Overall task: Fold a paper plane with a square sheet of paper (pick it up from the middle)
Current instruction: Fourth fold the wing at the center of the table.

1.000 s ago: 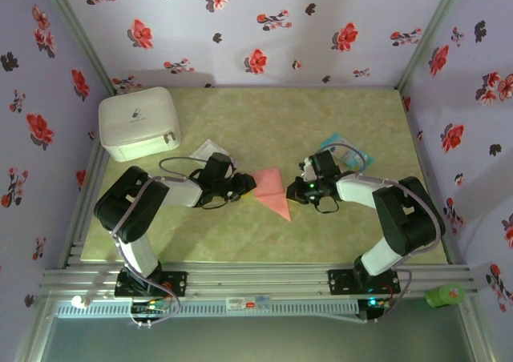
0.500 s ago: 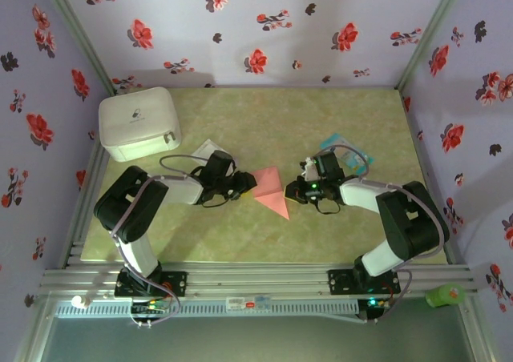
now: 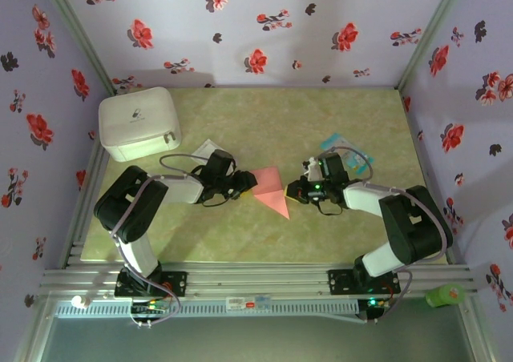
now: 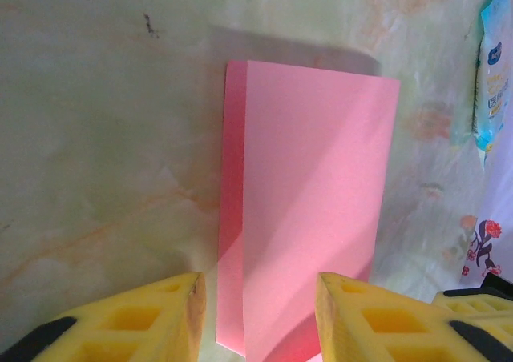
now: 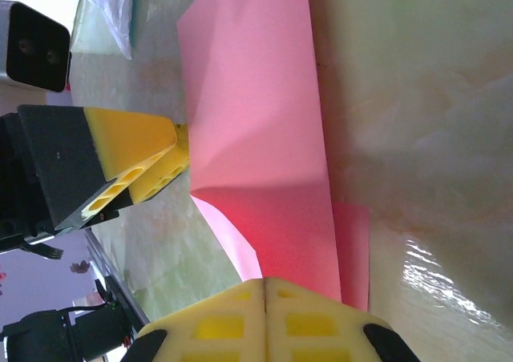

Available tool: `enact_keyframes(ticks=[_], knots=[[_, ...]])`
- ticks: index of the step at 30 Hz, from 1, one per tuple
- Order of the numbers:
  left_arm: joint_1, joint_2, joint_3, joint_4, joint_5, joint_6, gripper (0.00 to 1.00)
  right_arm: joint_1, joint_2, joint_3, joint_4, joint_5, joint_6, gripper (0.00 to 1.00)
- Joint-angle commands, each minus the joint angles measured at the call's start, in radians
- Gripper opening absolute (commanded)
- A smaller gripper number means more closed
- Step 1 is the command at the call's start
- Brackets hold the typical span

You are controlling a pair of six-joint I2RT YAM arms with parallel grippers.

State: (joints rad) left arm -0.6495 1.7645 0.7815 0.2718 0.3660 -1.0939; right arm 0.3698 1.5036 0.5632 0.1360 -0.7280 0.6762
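The paper [image 3: 271, 189] lies near the middle of the worktop [image 3: 264, 114], between the two arms, and it is no longer a flat square. The left wrist view shows one layer folded over another, with a strip of the lower layer showing along the left edge. The right wrist view shows a flap lifted off the surface along a soft crease. The task looks to be in its early folds. There is no narrow dart with a centre crease yet, so the nose folds, the wings and the sharpening of creases are probably left to do. The left gripper [image 4: 258, 298] sits low with its jaws spread and the near end of the paper in the gap, gripping nothing. The right gripper [image 5: 264, 286] has its jaws pressed together at the paper's opposite edge; whether they pinch a layer or only press on it cannot be told. The grippers face each other closely across the paper, so room between them is tight. Bare worktop lies open in front of and behind the paper. The box [image 3: 139, 123] stands well apart at the far left, a clear packet [image 3: 207, 149] lies just beyond the left arm, and a teal packet [image 3: 346, 149] lies just beyond the right arm.
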Motion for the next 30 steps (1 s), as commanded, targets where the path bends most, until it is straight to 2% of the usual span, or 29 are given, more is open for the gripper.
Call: enact_keyframes(ticks=[1,12,15,23,30], knots=[[0.002,-0.003,0.031,-0.013,-0.011,0.012,0.40,-0.015,-0.009,-0.021,0.052,-0.036,0.026,0.07],[0.002,0.028,0.061,-0.007,0.006,0.011,0.39,-0.034,-0.013,-0.043,0.088,-0.054,0.039,0.07],[0.002,0.039,0.067,0.007,0.017,0.014,0.34,-0.037,-0.008,-0.048,0.094,-0.056,0.039,0.07],[0.003,0.056,0.075,0.011,0.022,0.017,0.32,-0.043,0.004,-0.059,0.112,-0.059,0.042,0.07],[0.007,0.078,0.076,0.054,0.036,0.008,0.19,-0.046,0.017,-0.060,0.112,-0.056,0.041,0.10]])
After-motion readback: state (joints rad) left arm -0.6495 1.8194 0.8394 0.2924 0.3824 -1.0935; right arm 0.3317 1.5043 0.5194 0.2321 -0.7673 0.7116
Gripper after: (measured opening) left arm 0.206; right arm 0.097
